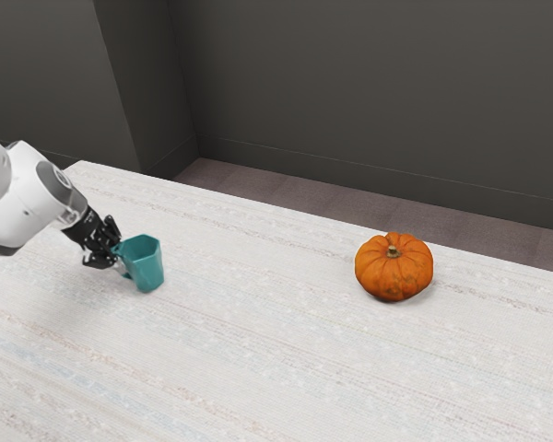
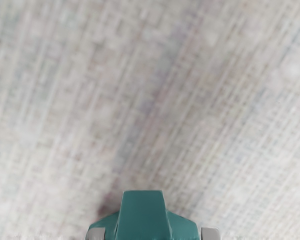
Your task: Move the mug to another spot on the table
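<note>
While the mug [image 1: 143,262] is pinched, tilted, by the tool [image 1: 120,263], its setting-down elsewhere on the surface [image 1: 276,368] is judged outstanding.

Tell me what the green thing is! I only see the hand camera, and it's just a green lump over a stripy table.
Observer: It's a teal mug. In the side camera the fingers grip it from the exterior view's left.
Operator: Is it standing up straight?
Observer: Not quite. From the side it looks a bit tilted.
Operator: Is anything else around?
Observer: Yes, an orange pumpkin with a little stem. It sits well apart from the mug, toward the exterior view's right.
</note>
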{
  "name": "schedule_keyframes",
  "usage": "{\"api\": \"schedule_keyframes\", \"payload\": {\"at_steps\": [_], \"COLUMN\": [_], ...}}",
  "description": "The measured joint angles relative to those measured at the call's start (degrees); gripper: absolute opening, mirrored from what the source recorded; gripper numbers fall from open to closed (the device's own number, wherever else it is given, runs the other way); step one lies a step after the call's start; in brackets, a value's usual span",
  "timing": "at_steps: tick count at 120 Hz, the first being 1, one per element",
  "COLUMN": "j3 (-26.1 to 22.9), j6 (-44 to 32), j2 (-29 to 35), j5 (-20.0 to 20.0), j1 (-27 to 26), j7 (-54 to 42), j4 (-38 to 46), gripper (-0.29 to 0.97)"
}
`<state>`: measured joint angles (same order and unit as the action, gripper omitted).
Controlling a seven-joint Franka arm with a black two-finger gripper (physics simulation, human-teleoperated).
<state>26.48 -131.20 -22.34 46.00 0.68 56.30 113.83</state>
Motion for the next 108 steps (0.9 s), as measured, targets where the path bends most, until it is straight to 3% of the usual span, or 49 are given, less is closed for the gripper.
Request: {"api": "schedule_keyframes", "payload": {"at_steps": [57,108], "j3": [-6.8,-12.9], "j6": [1.4,9.5], "j2": [10.4,9.1], "j5": [1.1,0.7], "j1": [0.0,-0.1], "j7": [-2.2,-3.3], "j4": [8.2,8.4], "gripper": [0.06,-0.03]}}
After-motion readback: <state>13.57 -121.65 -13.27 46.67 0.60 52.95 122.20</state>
